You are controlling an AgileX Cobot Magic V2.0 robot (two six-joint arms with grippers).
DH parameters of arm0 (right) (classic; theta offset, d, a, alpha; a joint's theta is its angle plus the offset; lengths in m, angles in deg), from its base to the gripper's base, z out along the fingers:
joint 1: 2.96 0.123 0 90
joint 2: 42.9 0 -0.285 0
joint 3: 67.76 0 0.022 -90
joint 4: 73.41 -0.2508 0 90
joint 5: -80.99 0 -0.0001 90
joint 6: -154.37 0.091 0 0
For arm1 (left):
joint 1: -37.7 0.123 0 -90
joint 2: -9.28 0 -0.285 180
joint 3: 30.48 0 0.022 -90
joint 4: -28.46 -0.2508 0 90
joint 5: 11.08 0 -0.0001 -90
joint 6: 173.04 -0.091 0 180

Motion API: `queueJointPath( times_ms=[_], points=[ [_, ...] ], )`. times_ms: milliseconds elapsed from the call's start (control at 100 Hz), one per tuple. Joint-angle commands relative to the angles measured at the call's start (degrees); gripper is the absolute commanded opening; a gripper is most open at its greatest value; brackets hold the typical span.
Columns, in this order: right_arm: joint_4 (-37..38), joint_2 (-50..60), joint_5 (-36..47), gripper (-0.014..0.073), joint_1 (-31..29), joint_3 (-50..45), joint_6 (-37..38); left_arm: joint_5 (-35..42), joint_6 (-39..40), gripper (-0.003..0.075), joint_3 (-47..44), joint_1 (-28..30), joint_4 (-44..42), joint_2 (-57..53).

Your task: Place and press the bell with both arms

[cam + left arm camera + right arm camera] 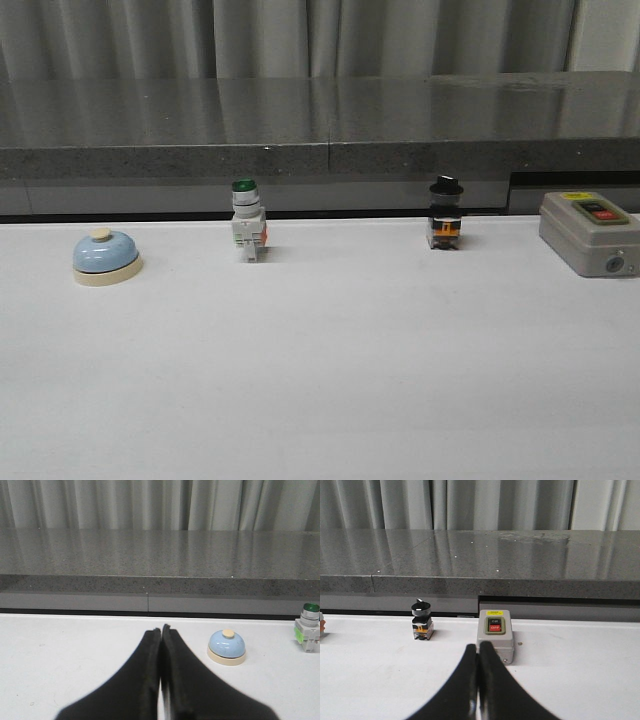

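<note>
1. Fingers of the left gripper (161,630) are pressed together, tips touching, holding nothing; they sit well above the white counter (320,380).
2. Fingers of the right gripper (478,646) are likewise closed tight w/ nothing between them.
3. Bell (106,256), light-blue dome on cream base w/ cream button, stands upright on the counter at far left in front view; in left wrist view it sits just beyond and beside the finger tips, apart from them.
4. Green-capped white switch (247,221) stands near centre-left, well apart from the bell.
5. Black-knob switch (445,214) stands centre-right.
6. Grey box (590,232) w/ on/off buttons lies at far right; in right wrist view it's right behind the closed tips.
7. Dark stone ledge (320,120) and grey curtain run behind.
</note>
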Motion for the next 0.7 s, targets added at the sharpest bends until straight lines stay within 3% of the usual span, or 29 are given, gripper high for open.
queueJointPath(
  times_ms=[0, 690],
  points=[
    [0.6, -0.2, 4.4, -0.0069, -0.3, 0.1, 0.0, 4.0, 0.6, -0.0019, -1.3, 0.2, 0.0, -1.9],
    [0.6, -0.2, 4.4, -0.0069, -0.3, 0.1, 0.0, 6.3, 0.6, -0.0019, -1.3, 0.2, 0.0, -1.9]
  ],
)
